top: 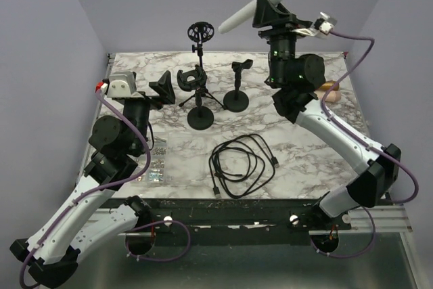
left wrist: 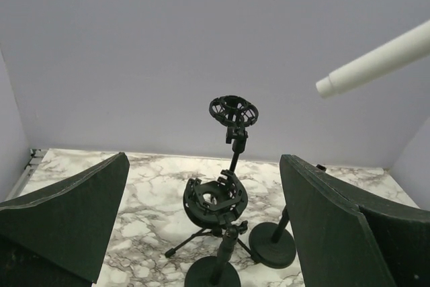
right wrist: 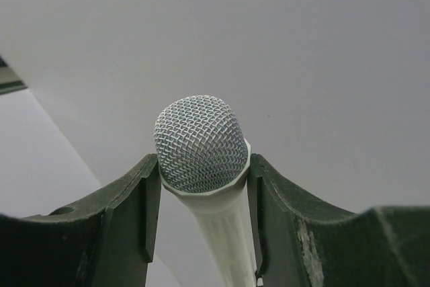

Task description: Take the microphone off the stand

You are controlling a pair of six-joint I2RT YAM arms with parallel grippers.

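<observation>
My right gripper (top: 265,6) is shut on a white microphone (top: 247,10) with a mesh head (right wrist: 200,142) and holds it high in the air above the table's far right, its handle pointing left and down. The handle's end shows in the left wrist view (left wrist: 376,60). Three black stands are at the table's middle: a tall one with a ring shock mount (top: 200,32), a round-based stand with a basket mount (top: 194,79), and a short clip stand (top: 237,93). All three mounts hold nothing. My left gripper (top: 162,90) is open and empty, left of the stands.
A coiled black cable (top: 240,164) lies on the marble table (top: 304,153) in front of the stands. Small clear packets (top: 157,164) lie near the left arm. A tan object (top: 330,91) lies behind the right arm at the table's right edge.
</observation>
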